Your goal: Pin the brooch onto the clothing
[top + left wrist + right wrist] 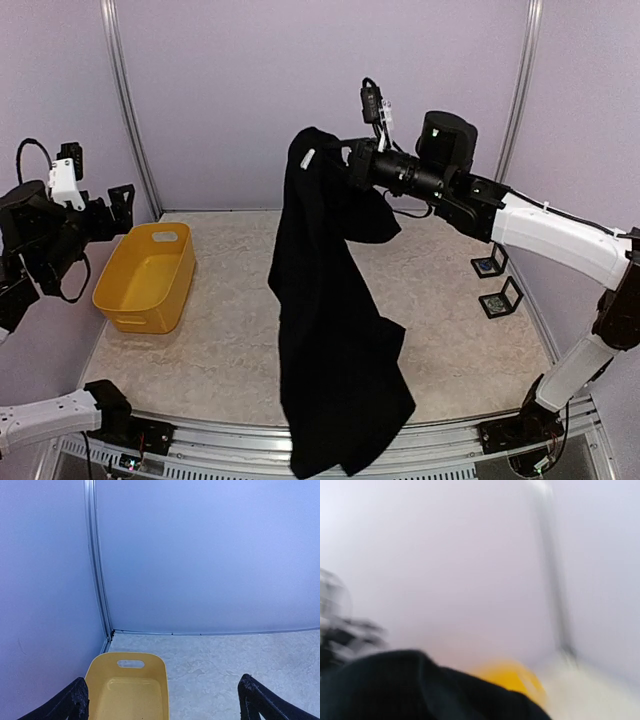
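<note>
Top external: T-shirt, white tag, likely illegible

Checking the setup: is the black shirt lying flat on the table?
No, the T-shirt hangs draped from the raised right gripper.

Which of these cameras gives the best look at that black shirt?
The top view: the shirt hangs at full length from the right claw. The right wrist view shows only a blurred black patch of it. The left wrist view misses it, showing just the yellow bin.
</note>
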Available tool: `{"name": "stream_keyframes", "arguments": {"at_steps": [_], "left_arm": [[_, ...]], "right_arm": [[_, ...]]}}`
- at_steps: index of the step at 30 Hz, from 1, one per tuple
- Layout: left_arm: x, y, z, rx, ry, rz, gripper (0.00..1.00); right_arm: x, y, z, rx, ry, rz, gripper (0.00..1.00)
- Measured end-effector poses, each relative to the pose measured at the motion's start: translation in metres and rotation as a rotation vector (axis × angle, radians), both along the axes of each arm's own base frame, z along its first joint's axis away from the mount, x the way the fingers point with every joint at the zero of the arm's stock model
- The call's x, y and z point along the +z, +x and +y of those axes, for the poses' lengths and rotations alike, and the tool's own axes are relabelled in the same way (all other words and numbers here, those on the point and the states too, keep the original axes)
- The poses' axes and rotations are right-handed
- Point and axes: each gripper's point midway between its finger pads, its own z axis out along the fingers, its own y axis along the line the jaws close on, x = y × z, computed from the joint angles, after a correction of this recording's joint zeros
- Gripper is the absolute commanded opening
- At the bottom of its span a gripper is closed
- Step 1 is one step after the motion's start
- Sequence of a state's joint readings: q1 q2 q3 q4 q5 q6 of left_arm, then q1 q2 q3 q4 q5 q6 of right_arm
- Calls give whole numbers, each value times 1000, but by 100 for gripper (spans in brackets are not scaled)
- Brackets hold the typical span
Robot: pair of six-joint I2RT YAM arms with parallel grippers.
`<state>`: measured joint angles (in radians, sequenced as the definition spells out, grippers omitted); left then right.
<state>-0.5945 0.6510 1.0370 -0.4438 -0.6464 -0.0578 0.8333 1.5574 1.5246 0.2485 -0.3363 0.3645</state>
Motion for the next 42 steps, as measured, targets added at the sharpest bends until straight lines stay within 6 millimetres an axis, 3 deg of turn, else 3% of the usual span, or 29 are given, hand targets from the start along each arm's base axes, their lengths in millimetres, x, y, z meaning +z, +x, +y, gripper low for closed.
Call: {"name": "stream_keyframes", "arguments": {"at_steps": [2,4,5,7,8,9,12,14,18,21,23,27,29,33,35,39,42], "left_arm": [[-10,7,-10,-31,11,37,96],[-21,15,-25,-78,14,78,94],[-28,17,-32,-101,14,98,93],[-47,20,-56,-183,21,146,94],[-60,20,-71,-235,34,178,94],[-69,18,-85,-280,48,201,95],[-108,1,-144,-470,130,286,96],[-133,-11,-175,-568,188,337,97],[-175,-33,-219,-713,286,414,97],[-196,-45,-241,-789,336,437,97],[-207,-56,-260,-861,375,429,96],[-237,-99,-319,-1093,533,370,74],[-260,-116,-352,-1199,629,366,71],[-300,-114,-430,-1293,746,362,70],[-326,-111,-458,-1313,793,367,69],[-381,-110,-468,-1330,878,430,68],[-375,-99,-472,-1298,871,412,66]], "right_arm": [[-64,34,-7,-113,-93,164,0],[-145,65,-26,-241,-206,346,3],[-184,77,-39,-301,-263,427,15],[-258,97,-71,-413,-371,580,51],[-297,105,-92,-475,-432,661,61],[-331,112,-111,-532,-492,734,65],[-388,128,-156,-671,-651,843,70],[-397,136,-169,-730,-740,848,73],[-372,142,-175,-804,-840,757,74],[-355,129,-185,-836,-886,715,72],[-355,110,-195,-829,-921,715,69],[-379,71,-216,-786,-1013,760,69],[-397,56,-221,-749,-1056,786,69],[-420,42,-232,-741,-1129,818,64],[-425,44,-236,-766,-1152,815,62],[-440,39,-244,-780,-1199,828,59],[-451,28,-249,-776,-1229,847,59]]}}
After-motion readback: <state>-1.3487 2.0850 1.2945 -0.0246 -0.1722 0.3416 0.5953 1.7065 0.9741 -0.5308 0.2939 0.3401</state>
